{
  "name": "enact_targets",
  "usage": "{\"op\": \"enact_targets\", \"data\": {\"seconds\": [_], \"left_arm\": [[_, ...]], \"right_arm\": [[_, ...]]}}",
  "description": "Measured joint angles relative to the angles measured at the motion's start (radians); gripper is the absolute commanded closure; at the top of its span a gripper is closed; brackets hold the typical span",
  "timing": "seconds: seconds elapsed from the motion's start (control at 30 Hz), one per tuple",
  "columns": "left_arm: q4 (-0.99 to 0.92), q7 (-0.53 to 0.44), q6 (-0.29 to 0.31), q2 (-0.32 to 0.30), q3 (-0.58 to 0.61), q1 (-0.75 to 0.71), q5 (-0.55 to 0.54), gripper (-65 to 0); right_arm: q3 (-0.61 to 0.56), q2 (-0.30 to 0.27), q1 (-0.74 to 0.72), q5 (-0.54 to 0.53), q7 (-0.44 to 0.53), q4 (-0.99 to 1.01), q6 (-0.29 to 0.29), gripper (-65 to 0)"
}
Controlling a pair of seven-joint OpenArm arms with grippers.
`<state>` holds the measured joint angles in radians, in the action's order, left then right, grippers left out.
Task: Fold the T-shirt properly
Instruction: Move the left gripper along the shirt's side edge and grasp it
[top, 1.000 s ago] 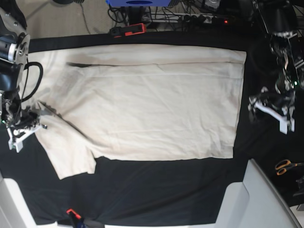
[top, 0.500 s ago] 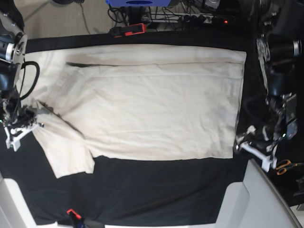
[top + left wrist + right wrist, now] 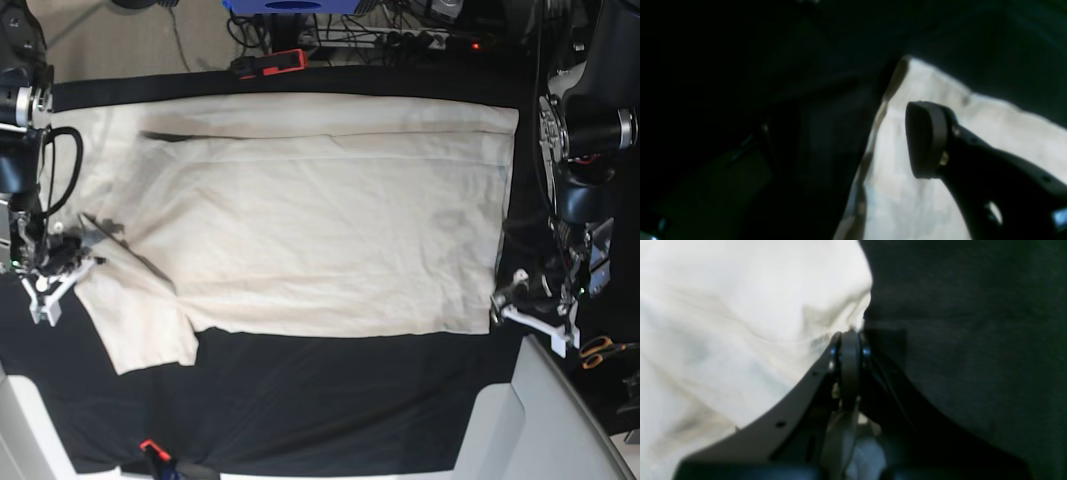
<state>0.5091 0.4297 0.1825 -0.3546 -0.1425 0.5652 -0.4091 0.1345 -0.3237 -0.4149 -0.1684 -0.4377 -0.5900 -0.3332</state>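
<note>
The T-shirt [image 3: 310,220] lies spread flat on the black cloth [image 3: 330,400] that covers the table, taking up most of the far half of it. Its long body runs from the table's left side to the right, with a fold line along the far edge. One short sleeve [image 3: 140,320] sticks out toward the near left, lying flat on the cloth.

The right gripper [image 3: 58,265] sits at the table's left edge, at the shirt's left end just above that sleeve. Its jaws are pressed together, and the right wrist view shows cream fabric [image 3: 740,323] bunched into small creases right at the closed tip [image 3: 849,340], so it is pinching the shirt's edge. Black cloth fills the right side of that view.

The left gripper [image 3: 520,300] is low at the shirt's near right corner, by the table's right side. Its jaws stand wide apart. In the left wrist view one dark finger pad [image 3: 925,140] hangs over the cream fabric [image 3: 907,200] near the corner, with the hem edge [image 3: 873,133] running beside it against the black cloth; the other finger is lost in the dark. Whether the pad touches the fabric cannot be told.

Orange-handled scissors [image 3: 600,350] lie off the cloth at the right. A red and black tool [image 3: 270,64] rests past the table's far edge.
</note>
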Motion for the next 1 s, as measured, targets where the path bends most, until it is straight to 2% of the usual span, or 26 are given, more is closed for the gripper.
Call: {"op": "enact_targets", "data": {"seconds": [0.1, 0.2, 0.3, 0.4, 0.63, 0.87, 0.93, 1.0], "left_arm": [[-0.006, -0.008, 0.000, -0.001, -0.001, 0.051, -0.006, -48.2], [-0.097, -0.031, 0.001, 0.000, -0.001, 0.115, -0.006, -48.2], [-0.228, -0.120, 0.003, 0.000, -0.001, 0.150, -0.006, -48.2], [-0.281, -0.135, -0.003, 0.002, -0.001, 0.142, -0.001, -48.2], [-0.278, -0.147, 0.001, 0.061, -0.001, 0.095, -0.005, -48.1], [-0.268, -0.208, 0.001, 0.086, -0.001, 0.059, -0.009, -47.1], [-0.259, -0.190, 0.008, 0.084, -0.003, 0.051, -0.014, -42.9], [-0.257, -0.172, 0.007, 0.082, -0.011, 0.049, -0.016, -33.2]], "right_arm": [[0.000, -0.003, 0.000, 0.001, 0.000, 0.000, 0.004, 0.0], [-0.002, 0.005, 0.000, 0.001, 0.000, 0.000, 0.006, 0.0], [-0.002, 0.011, 0.000, 0.001, 0.001, -0.004, 0.008, 0.0], [-0.002, 0.011, 0.000, 0.000, 0.001, -0.004, 0.007, 0.0], [-0.002, 0.011, 0.000, 0.000, 0.001, -0.004, 0.007, 0.0], [-0.002, 0.011, 0.003, -0.001, -0.001, -0.019, 0.007, 0.0], [-0.002, 0.010, 0.006, 0.000, -0.003, -0.033, 0.008, 0.0], [-0.002, 0.011, 0.005, -0.001, -0.002, -0.035, 0.007, 0.0]]}}
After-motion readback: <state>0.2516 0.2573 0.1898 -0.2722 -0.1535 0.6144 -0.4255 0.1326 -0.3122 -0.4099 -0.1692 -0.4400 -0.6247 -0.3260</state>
